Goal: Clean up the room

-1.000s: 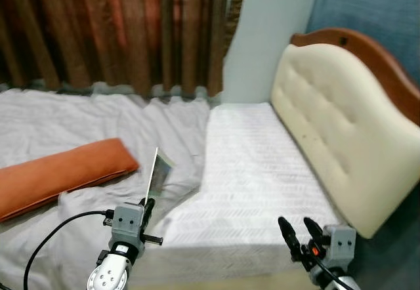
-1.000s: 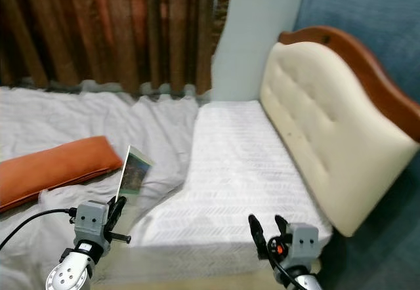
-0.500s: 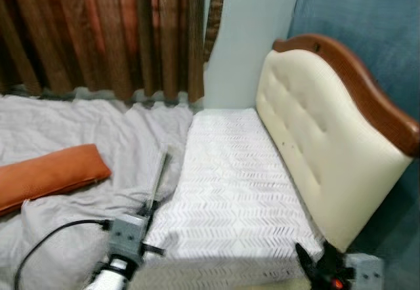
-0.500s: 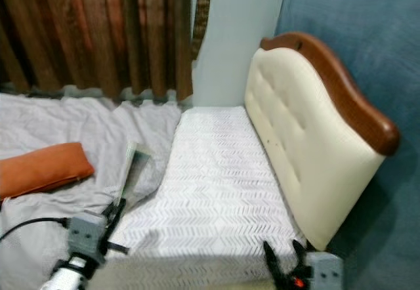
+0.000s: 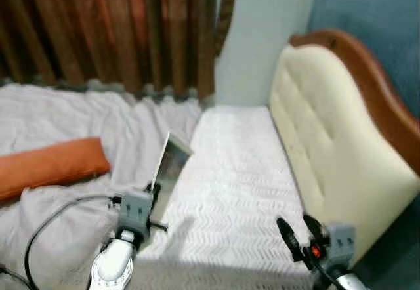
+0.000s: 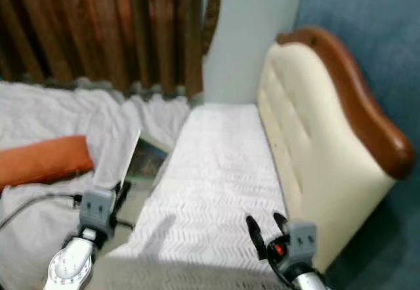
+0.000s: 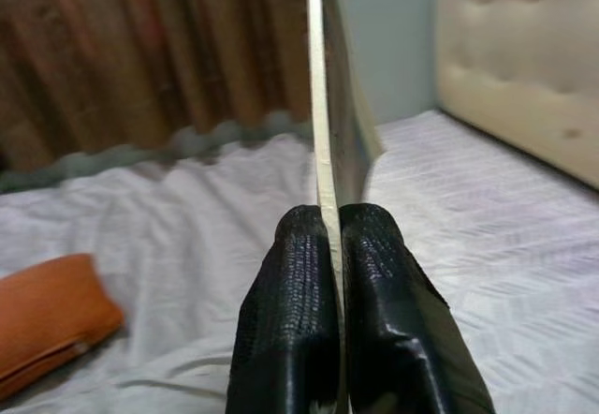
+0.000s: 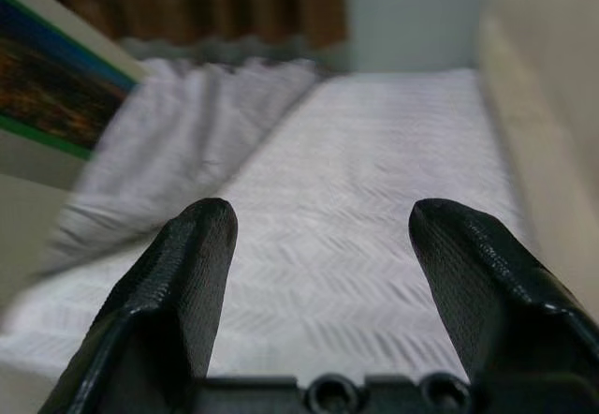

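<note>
My left gripper (image 5: 153, 189) is shut on the side edge of a thin book (image 5: 170, 165) with a pale cover, held upright over the near side of the bed. In the left wrist view the two fingertips (image 7: 301, 245) pinch the book (image 7: 326, 124) edge-on. My right gripper (image 5: 298, 229) stands open low on the right, above the white patterned mattress (image 5: 230, 178), with nothing between its fingers (image 8: 192, 245). The book's coloured cover (image 8: 47, 86) shows in the right wrist view.
An orange pillow (image 5: 49, 165) lies on the crumpled grey sheet (image 5: 79, 119) at the left. A cream padded headboard (image 5: 328, 139) with a wooden rim runs along the right. Brown curtains (image 5: 111, 27) hang behind the bed, beside a pale wall strip (image 5: 262, 34).
The camera has moved only slightly, so the whole scene looks almost the same. My left gripper still holds the book, now reaching further over the mattress edge. The right gripper stays open.
</note>
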Available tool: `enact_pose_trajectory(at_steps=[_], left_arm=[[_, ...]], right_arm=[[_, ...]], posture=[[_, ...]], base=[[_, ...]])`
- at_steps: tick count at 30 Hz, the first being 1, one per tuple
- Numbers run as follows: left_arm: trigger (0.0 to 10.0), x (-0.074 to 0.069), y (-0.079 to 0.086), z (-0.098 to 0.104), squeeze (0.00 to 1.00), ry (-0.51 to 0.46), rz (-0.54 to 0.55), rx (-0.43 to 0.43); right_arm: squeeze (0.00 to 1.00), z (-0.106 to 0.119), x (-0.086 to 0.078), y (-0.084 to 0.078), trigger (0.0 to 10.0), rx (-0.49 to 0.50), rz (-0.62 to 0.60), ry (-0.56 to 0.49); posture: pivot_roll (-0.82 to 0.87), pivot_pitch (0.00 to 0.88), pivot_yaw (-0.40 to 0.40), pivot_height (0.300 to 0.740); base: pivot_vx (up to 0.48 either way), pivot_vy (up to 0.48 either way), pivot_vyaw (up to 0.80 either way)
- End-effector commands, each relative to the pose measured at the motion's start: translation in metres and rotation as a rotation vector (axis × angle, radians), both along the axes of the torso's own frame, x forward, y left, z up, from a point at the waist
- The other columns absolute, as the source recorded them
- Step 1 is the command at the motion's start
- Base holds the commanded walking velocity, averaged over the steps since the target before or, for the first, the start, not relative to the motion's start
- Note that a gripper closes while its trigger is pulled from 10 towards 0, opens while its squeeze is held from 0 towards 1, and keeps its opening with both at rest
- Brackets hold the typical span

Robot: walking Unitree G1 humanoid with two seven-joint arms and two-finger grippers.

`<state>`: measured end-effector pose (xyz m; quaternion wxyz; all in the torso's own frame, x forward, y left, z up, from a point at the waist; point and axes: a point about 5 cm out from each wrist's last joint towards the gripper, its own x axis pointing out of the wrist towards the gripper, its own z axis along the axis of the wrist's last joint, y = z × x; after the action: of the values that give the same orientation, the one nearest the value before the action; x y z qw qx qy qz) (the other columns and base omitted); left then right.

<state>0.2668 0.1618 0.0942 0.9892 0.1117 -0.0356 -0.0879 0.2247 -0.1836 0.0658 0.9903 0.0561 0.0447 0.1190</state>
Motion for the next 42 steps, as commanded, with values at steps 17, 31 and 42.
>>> enact_pose_trajectory(at_steps=[17,31,42], left_arm=[[10.0,0.023,-0.005,-0.011,0.0,0.059,-0.068,-0.033],[10.0,0.032,-0.021,-0.02,0.0,0.109,-0.167,-0.005],[10.0,0.052,-0.047,-0.022,0.0,0.171,-0.274,-0.012]], right_arm=[[0.0,-0.005,0.001,0.001,10.0,-0.011,-0.001,0.027],[0.0,-0.01,-0.009,0.002,10.0,-0.017,-0.019,0.065],[0.0,-0.009,-0.027,0.002,10.0,-0.031,-0.027,0.078]], posture=[[-0.04,0.0,-0.051,0.74],[-0.08,0.011,-0.024,0.74],[-0.16,0.036,0.011,0.74]], base=[[0.48,0.0,0.0],[0.411,0.0,-0.16],[0.0,0.0,-0.42]])
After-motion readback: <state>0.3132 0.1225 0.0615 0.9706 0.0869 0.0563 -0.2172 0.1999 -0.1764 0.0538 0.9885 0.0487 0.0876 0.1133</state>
